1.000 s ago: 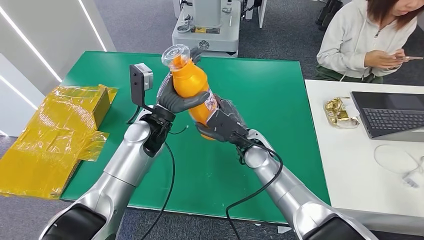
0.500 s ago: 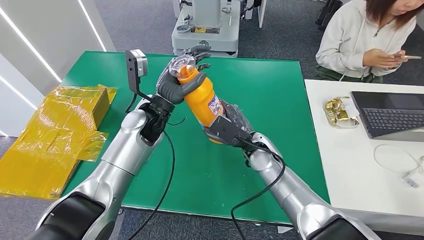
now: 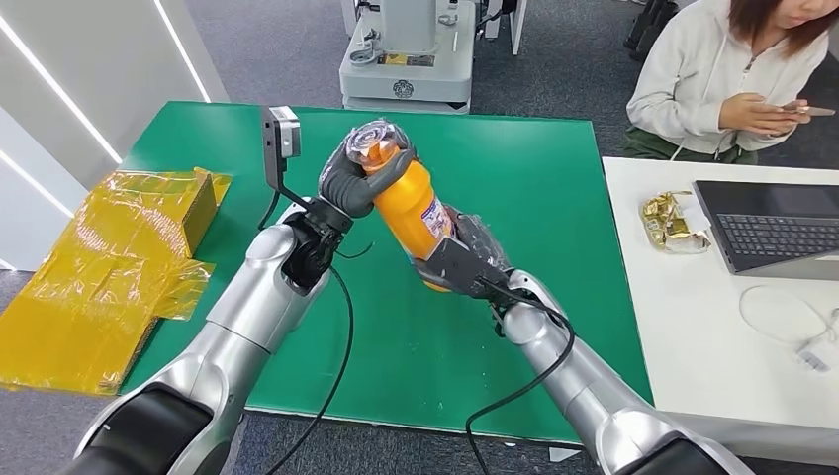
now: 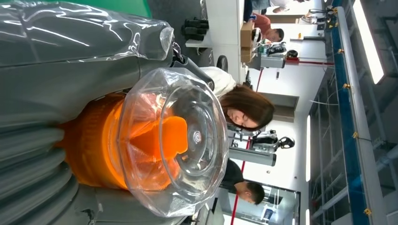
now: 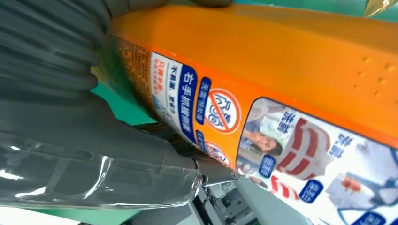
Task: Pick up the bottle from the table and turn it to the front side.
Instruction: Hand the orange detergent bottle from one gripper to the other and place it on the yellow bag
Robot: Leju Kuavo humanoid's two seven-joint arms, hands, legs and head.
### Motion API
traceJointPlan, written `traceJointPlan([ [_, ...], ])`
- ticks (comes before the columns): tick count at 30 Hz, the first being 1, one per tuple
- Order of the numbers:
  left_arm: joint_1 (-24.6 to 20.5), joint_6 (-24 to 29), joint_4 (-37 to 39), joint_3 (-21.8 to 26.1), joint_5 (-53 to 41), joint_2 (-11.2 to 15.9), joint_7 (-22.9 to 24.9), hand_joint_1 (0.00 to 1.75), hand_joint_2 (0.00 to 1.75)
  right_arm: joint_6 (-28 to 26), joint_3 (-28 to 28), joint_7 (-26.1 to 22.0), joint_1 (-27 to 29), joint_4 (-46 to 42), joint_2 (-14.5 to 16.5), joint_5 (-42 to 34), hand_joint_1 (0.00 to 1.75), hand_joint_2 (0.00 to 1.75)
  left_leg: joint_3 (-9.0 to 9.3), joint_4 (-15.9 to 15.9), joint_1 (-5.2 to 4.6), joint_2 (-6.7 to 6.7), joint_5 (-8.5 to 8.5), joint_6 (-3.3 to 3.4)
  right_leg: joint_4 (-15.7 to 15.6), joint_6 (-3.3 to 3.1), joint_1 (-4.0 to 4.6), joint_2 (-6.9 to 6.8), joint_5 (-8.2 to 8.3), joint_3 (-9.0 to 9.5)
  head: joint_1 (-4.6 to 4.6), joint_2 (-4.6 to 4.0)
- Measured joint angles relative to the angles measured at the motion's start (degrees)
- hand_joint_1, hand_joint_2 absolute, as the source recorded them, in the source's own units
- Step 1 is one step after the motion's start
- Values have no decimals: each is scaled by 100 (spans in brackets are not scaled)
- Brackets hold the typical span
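Orange bottle (image 3: 407, 207): being held tilted above the green table (image 3: 554, 198), clear cap (image 3: 373, 139) leaning far-left
Left hand (image 3: 349, 180): gripping the neck under the cap
Right hand (image 3: 457, 259): clasping the base, label facing right

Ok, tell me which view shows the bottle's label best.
The right wrist view: the label is close and sharp there, pictures and print showing. The head view shows it small on the bottle. The left wrist view shows the clear cap, no label.
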Motion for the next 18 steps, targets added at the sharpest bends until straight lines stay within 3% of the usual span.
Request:
traceJointPlan([
  [4,12,237,64,-74,-419,3,-141,175,175,-2,-62,-73,47,-92,-14,-44,0,175,0,0,0,0,0,0,0,0,0,0,0,0,0,0],
  [9,-5,1141,165,-116,-1672,48,-529,175,175,-14,-243,-183,183,-362,-110,-153,0,175,0,0,0,0,0,0,0,0,0,0,0,0,-1,0],
  [14,-185,2643,218,-193,-3653,228,-726,175,175,-2,-429,-294,508,-886,-360,-249,0,175,-1,1,0,-1,0,0,0,0,0,-1,0,0,0,0],
  [18,-416,3624,227,-227,-5222,444,-556,175,175,34,-563,-316,866,-1505,-590,-296,0,175,-1,1,0,-1,0,0,0,0,0,-1,0,0,0,0],
])
